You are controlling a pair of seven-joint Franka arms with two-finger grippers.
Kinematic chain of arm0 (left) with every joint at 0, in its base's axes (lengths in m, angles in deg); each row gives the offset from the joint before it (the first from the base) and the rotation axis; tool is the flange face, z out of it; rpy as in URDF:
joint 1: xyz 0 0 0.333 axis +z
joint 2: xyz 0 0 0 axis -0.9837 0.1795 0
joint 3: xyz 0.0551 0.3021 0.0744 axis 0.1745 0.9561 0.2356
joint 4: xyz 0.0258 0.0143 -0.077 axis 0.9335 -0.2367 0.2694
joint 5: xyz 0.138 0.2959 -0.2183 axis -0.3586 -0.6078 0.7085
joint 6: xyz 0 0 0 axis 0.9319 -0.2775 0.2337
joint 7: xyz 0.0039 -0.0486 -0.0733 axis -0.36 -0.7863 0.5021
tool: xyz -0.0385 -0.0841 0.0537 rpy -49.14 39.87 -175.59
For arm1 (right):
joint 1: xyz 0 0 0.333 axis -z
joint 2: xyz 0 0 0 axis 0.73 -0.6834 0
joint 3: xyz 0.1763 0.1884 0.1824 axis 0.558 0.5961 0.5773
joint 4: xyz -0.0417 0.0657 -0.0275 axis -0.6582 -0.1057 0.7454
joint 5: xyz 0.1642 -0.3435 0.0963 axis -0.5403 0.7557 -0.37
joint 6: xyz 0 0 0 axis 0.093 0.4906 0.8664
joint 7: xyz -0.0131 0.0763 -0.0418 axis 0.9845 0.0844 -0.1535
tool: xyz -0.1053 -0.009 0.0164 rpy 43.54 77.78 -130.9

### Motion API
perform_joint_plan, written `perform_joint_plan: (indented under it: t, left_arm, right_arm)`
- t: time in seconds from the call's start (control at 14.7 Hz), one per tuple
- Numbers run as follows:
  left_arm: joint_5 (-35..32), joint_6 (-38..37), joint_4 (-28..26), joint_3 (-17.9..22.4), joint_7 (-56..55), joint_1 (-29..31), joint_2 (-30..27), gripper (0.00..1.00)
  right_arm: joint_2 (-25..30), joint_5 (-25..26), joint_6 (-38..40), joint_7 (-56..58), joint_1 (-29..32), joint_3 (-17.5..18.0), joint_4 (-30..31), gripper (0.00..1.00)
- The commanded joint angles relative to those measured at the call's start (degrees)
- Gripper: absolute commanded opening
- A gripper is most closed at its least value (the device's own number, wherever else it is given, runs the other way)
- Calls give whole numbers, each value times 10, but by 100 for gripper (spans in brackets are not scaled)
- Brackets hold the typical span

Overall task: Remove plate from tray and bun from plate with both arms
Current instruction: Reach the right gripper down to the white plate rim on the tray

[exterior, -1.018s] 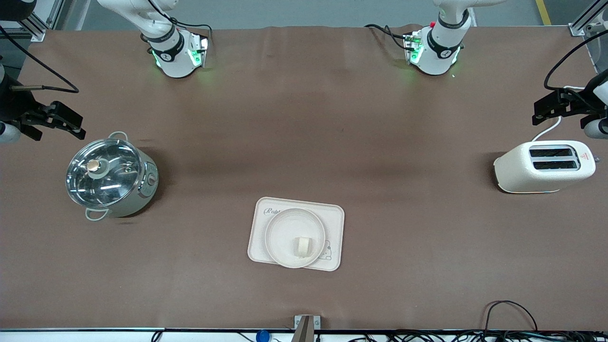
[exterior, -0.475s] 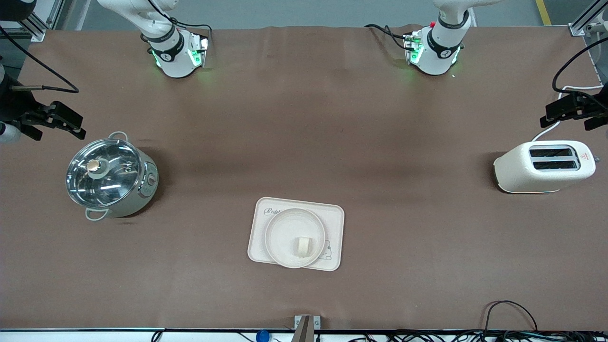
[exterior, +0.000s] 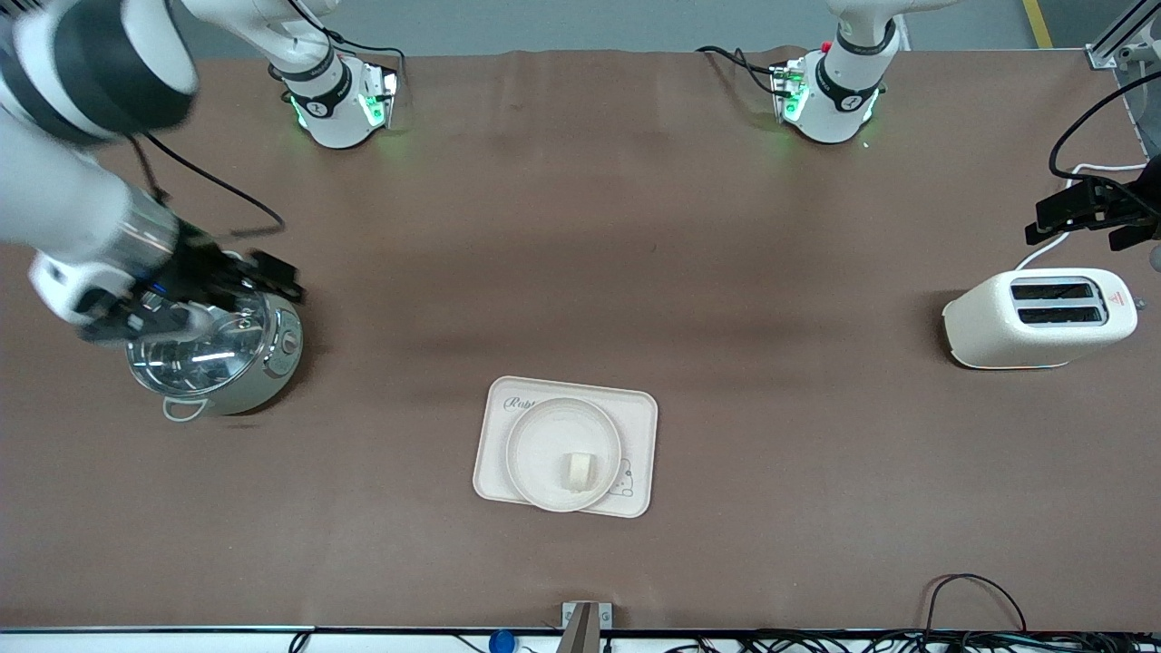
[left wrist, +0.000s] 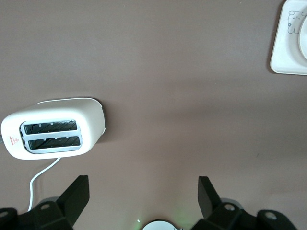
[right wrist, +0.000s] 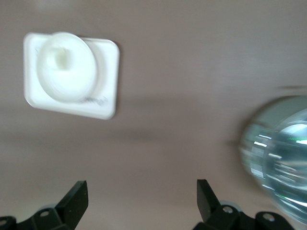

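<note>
Over the lidded steel pot (exterior: pixel 213 349) near the table's right-arm end: right gripper (exterior: pixel 227 286), arm held high, fingers spread wide, holding nothing. Over the opposite edge, above the white two-slot toaster (exterior: pixel 1040 319): left gripper (exterior: pixel 1084 213), pointing nearly straight down, likewise open and empty. Mid-table: small pale bun (exterior: pixel 577 470) on round cream plate (exterior: pixel 544 435) on rectangular cream tray (exterior: pixel 637 413).

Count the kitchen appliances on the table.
2: a lidded pot at the right arm's end, and a toaster at the left arm's end. None seem hidden.
</note>
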Motion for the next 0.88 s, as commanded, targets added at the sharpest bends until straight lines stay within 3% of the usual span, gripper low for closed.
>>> perform_joint_plan:
  t: [0.0,0.27,0.54,0.61,0.81]
  left_arm:
    - [5,2,3,-3,-15,-3,-1,100]
    - [4,1,2,-17,-29,-4,-1,100]
    - [5,1,2,-22,-35,-4,-2,100]
    - [5,1,2,-26,-43,-3,-2,100]
    - [5,1,2,-28,-46,-4,-2,100]
  right_arm:
    - [-107,-28,-131,-83,-53,-2,-14,100]
    - [-244,-126,-362,-108,-113,-2,-20,100]
    - [-339,-135,-513,-109,-166,-2,-38,96]
    - [-356,-135,-524,-108,-176,-3,-47,90]
    - [-379,-135,-549,-107,-189,-3,-53,55]
